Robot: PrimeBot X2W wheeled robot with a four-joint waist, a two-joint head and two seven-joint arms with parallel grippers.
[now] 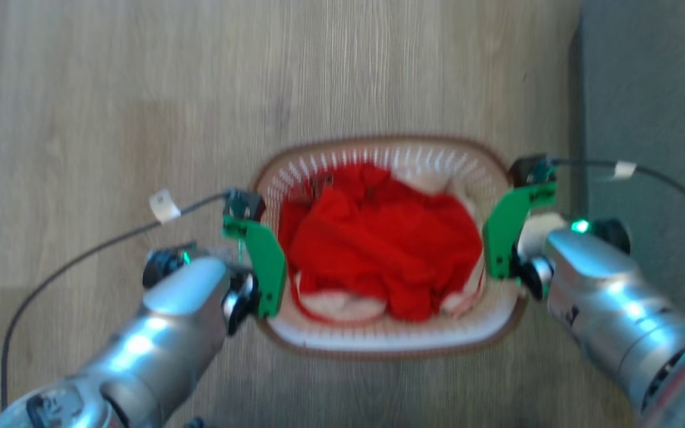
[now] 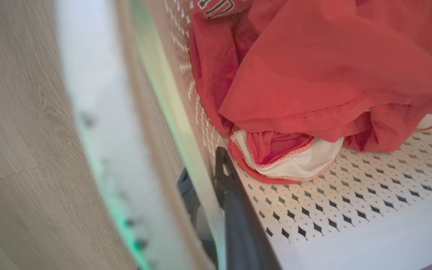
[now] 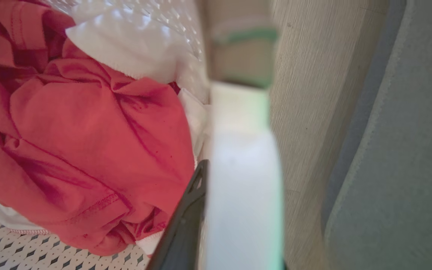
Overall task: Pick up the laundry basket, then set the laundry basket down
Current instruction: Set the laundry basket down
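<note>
White perforated laundry basket (image 1: pixel 390 337), seemingly brown-rimmed, holds red clothes (image 1: pixel 378 238).

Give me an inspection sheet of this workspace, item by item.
Surface: pale wood-look plank floor.
Job's things: small white perforated plastic laundry basket with a brown rim, between both arms; it is off the floor.
Clutter: crumpled red fabric garments inside the basket; white cloth with red stitched edge under them.
Grippers: left claw straddles the basket's left wall, one dark finger inside and one outside, shut on it. Right claw: inner finger lies against the right wall, outer finger hidden.
Cables: black tagged cable at left wrist; another at right wrist.
Surroundings: grey carpet-like area on the right.
</note>
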